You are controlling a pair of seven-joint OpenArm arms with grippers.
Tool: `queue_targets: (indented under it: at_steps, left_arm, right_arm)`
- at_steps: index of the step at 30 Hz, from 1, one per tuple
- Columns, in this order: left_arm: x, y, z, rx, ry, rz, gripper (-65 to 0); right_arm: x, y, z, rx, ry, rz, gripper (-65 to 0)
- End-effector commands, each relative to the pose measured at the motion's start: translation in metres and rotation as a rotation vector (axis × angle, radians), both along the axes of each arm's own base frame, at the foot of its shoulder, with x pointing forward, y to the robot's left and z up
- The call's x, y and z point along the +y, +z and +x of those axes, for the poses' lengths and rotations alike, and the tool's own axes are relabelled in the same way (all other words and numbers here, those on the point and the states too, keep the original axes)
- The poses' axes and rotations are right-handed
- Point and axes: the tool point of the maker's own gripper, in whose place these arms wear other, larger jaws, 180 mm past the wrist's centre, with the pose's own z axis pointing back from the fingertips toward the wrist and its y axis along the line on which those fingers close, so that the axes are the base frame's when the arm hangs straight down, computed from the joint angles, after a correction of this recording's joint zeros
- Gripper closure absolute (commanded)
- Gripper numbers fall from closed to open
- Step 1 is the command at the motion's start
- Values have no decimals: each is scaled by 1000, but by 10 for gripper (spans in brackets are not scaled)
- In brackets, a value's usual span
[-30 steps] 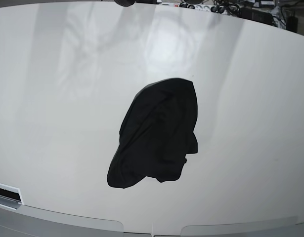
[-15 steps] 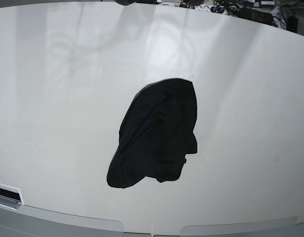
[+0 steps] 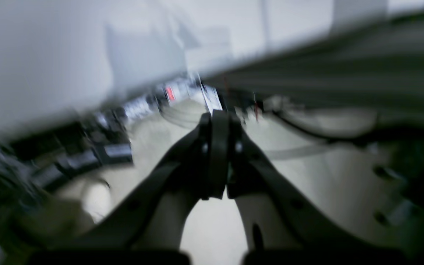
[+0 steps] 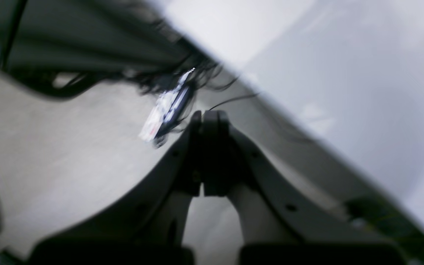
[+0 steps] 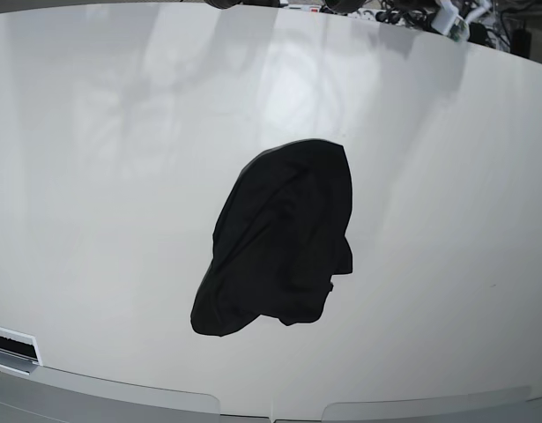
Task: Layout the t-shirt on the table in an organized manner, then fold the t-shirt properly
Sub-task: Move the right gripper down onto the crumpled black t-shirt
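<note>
Base view shows the t-shirt (image 5: 279,238) bunched mid-table (image 5: 94,176), nothing laid out or folded yet, while the left gripper (image 3: 217,121) and right gripper (image 4: 208,119) sit pressed together, empty.

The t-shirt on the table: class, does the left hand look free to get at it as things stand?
Probably yes: the t-shirt lies uncovered on the table with nothing nearby; the shut left hand holds nothing.

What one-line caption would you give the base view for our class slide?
A crumpled black t-shirt lies bunched near the middle of the glossy white table, not yet laid out.
</note>
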Motion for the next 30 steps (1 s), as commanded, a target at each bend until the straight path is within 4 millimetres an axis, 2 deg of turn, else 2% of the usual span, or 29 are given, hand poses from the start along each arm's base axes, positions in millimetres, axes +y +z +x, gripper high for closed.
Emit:
queue_targets:
  at_steps: [1,5,9,12,16,19,22,24,27,30]
  left_arm:
    - [-3,10,9,-41,-5,-14,0]
    - [-6,20,44,-144,-11,-19,0]
    - [-7,35,93,-283,-14,-21,0]
    - [-7,48,125,-375,-15,-20,0]
    - [-7,67,158,-479,-16,-19,0]
    - [-4,75,176,-529,-16,-8,0]
    - [4,75,191,-559,7,0,0]
    - [15,70,201,-573,31,14,0]
    - [33,54,212,-548,79,33,0]
    - [48,40,218,-514,129,30,0]
  right_arm:
    - [3,7,5,-34,7,15,0]
    - [8,13,39,-159,18,38,0]
    - [20,26,87,-325,77,84,0]
    - [20,38,123,-437,88,74,0]
    - [26,56,162,-568,121,88,0]
    - [39,71,180,-627,148,165,0]
    - [58,91,193,-713,219,261,0]
    - [65,97,201,-753,250,310,0]
    - [70,91,216,-766,261,343,0]
    - [80,73,232,-741,277,364,0]
